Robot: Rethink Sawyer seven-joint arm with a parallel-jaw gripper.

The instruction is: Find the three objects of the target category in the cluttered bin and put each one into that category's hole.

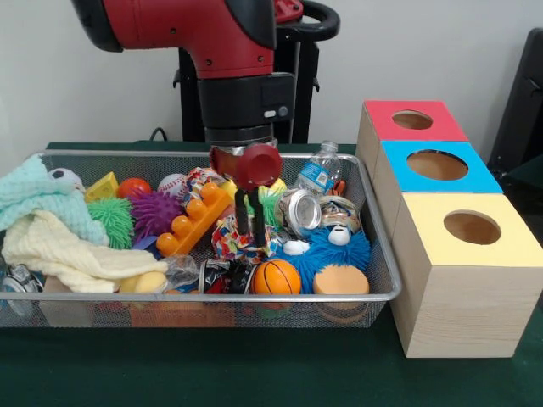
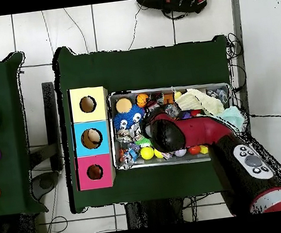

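The wire bin (image 1: 380,288) held mixed toys, cloths and a crushed can (image 1: 301,210); the gripper (image 1: 249,222) stood among them, jaw open.

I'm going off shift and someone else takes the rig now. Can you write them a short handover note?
Gripper: down in the middle of the wire bin, fingers hanging over the crumpled wrappers; open.
Bin: full of clutter, including a mini basketball, crushed can, plastic bottle and cloths.
Boxes beside it: red, blue, yellow.
Done: no sorted item visible. Left: apparently all three.
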